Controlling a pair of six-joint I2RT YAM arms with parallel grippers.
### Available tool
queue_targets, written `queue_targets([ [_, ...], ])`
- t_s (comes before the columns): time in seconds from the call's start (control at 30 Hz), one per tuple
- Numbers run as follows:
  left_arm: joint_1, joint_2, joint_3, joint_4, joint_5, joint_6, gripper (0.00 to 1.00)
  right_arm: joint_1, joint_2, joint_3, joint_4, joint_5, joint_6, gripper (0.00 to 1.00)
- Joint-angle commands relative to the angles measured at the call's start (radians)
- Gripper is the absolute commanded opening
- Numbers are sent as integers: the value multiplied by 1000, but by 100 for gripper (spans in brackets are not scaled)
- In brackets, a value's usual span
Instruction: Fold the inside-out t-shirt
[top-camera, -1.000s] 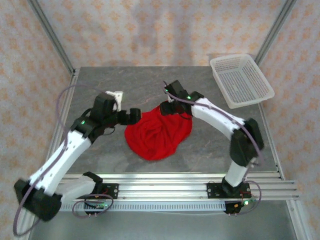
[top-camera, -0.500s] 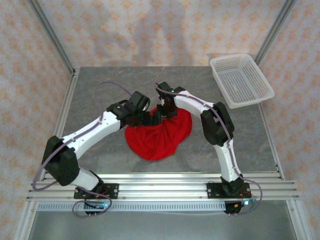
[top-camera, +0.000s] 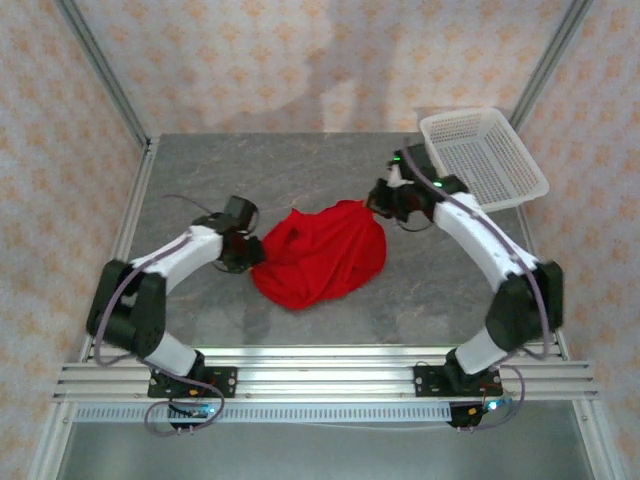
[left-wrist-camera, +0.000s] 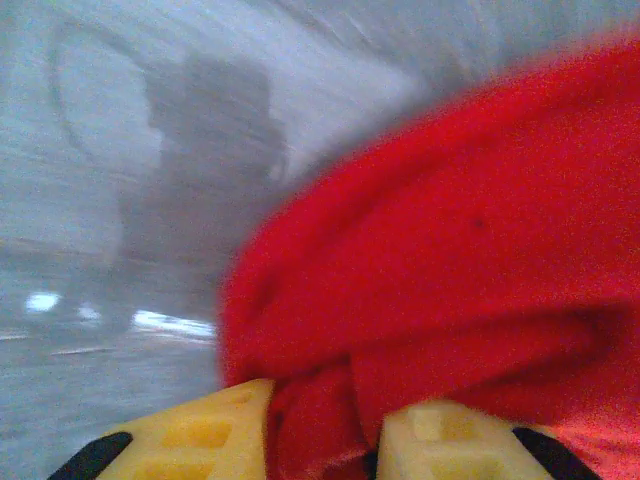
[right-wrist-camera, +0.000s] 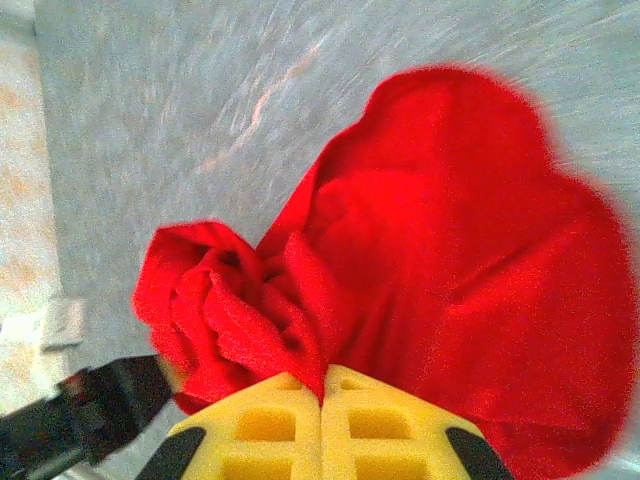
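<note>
2 pinches set: left hand (top-camera: 254, 254), right hand (top-camera: 378, 203) clamp inside-out t-shirt (top-camera: 325, 255) edges. Likely spreading step; next, pull apart.

Bright, even light; wrist views blurred.
We see shadow and glare spots on the table (left-wrist-camera: 90, 200); motion smears the t-shirt (left-wrist-camera: 450, 250) in both wrist views.

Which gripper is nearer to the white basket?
Right. The right gripper grips the t-shirt close beside the basket; the left gripper holds the t-shirt's opposite side.
</note>
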Motion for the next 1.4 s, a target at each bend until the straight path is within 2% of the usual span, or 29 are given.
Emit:
queue_targets([
  [0.0,70,-112,-23,-79,-63,34,29,-70,-95,-89,14,44,23,0],
  [0.07,120,-152,-50,-102,-64,41,37,-72,-115,-116,4,44,9,0],
  [0.17,154,-222,-77,-67,-13,46,47,-71,-125,-165,63,-52,13,0],
  [0.23,142,-252,-66,4,76,36,57,-62,-124,-191,101,-103,20,0],
  [0.33,45,-233,23,30,105,16,67,-41,-118,-215,95,-122,-3,0],
  [0.4,-49,-167,128,-6,76,41,72,-33,-120,-235,58,-115,-31,0],
  [0.53,-158,4,307,-50,29,73,80,-26,-148,-290,-5,-69,-68,0],
  [0.73,-176,306,583,-163,-90,6,84,-13,-204,-362,-49,-19,-50,0],
  [0.87,-174,522,794,-277,-199,34,82,-8,-237,-380,-47,-2,-29,1],
  [1.0,-172,663,923,-300,-191,83,81,-7,-266,-386,-55,13,-24,1],
  [1.1,-173,749,1006,-322,-214,103,76,-7,-284,-394,-62,20,-21,1],
  [1.17,-173,783,1051,-328,-212,116,65,-6,-292,-400,-70,23,-21,1],
  [1.2,-173,793,1070,-336,-210,124,56,-7,-296,-402,-76,29,-22,1],
  [1.3,-171,801,1132,-377,-217,146,6,-7,-314,-414,-112,77,-25,3],
  [1.33,-170,790,1152,-396,-220,148,0,-6,-316,-426,-130,128,-20,4],
  [1.37,-168,765,1165,-407,-216,148,0,-6,-338,-451,-149,184,-11,4],
])
